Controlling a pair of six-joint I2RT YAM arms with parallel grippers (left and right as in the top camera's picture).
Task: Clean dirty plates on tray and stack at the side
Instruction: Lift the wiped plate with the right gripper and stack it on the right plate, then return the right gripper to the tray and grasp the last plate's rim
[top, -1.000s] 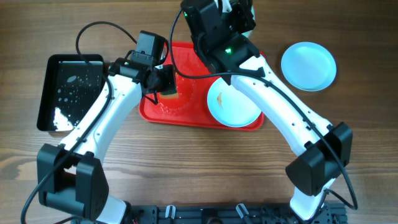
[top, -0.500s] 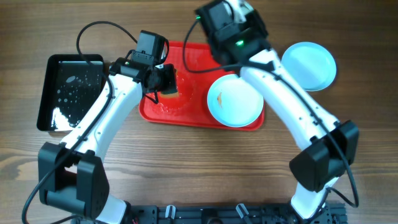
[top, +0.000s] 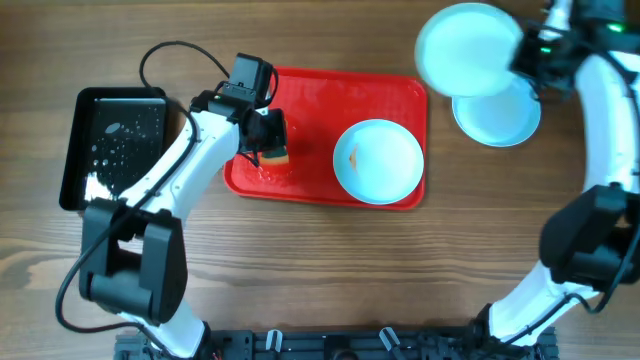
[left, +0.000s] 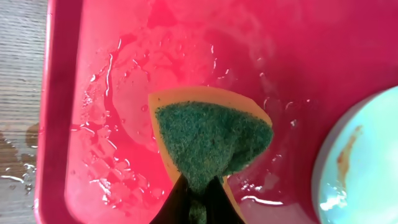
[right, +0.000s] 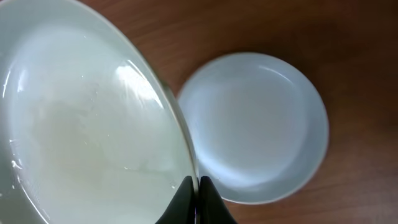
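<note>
The red tray (top: 310, 85) lies mid-table, wet with water drops (left: 93, 93). One pale-blue plate (top: 378, 160) with a brown smear sits on its right part; its edge shows in the left wrist view (left: 367, 168). My left gripper (top: 272, 140) is shut on a green-and-orange sponge (left: 211, 140) resting on the tray's left part. My right gripper (top: 525, 58) is shut on the rim of a second plate (top: 468, 48), wet, held in the air (right: 81, 124) beside and above a third plate (top: 500, 112) lying on the table right of the tray (right: 255, 124).
A black rectangular tray (top: 112, 145) with water drops sits at the left. Cables run over the left arm. Bare wooden table lies in front of the red tray and around the plate on the right.
My right arm has lowered its plate and swung it right, over the plate on the table. The left gripper with the sponge has barely moved.
</note>
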